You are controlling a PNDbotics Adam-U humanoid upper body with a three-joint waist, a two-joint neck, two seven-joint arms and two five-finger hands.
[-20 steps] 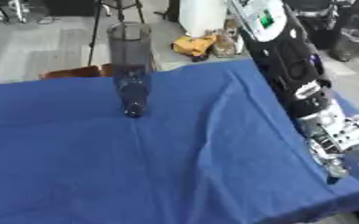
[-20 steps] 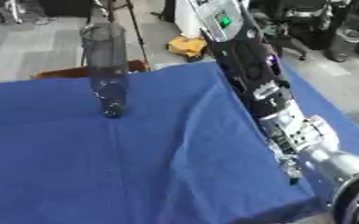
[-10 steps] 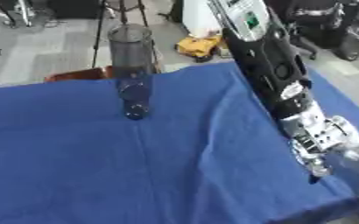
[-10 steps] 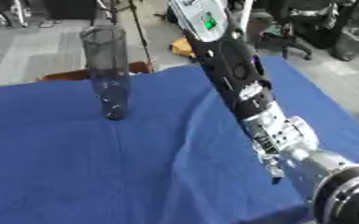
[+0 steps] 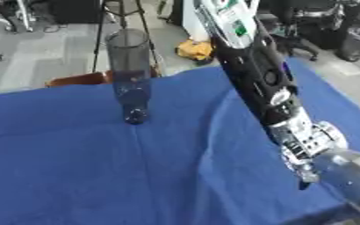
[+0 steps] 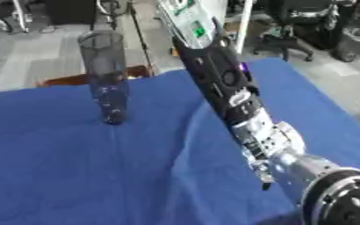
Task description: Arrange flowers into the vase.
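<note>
One blue cloth [image 5: 75, 176] covers the whole table, rumpled into a long ridge that runs from the far edge down toward the near right. Across the right half of it stretches the robot's right arm [image 5: 256, 74], black with a white and green upper section, slanting from the top of the view down to the lower right corner. Its right hand [image 6: 264, 169] is raised high above the cloth, toward the top of the view; whether the fingers are straight or curled, I cannot tell. The vase [image 5: 131, 74], a tall, clear, bluish tube, stands upright on the far left part of the cloth, well apart from the arm, and looks empty. No flowers show in either view, and the left hand is out of sight. The main risk, as I judge it, is the vase itself: tall and narrow, it could tip if the arm sweeps toward it or if the elbow catches the cloth and drags the fold. A smaller risk is the elbow snagging in the ridge near it.
</note>
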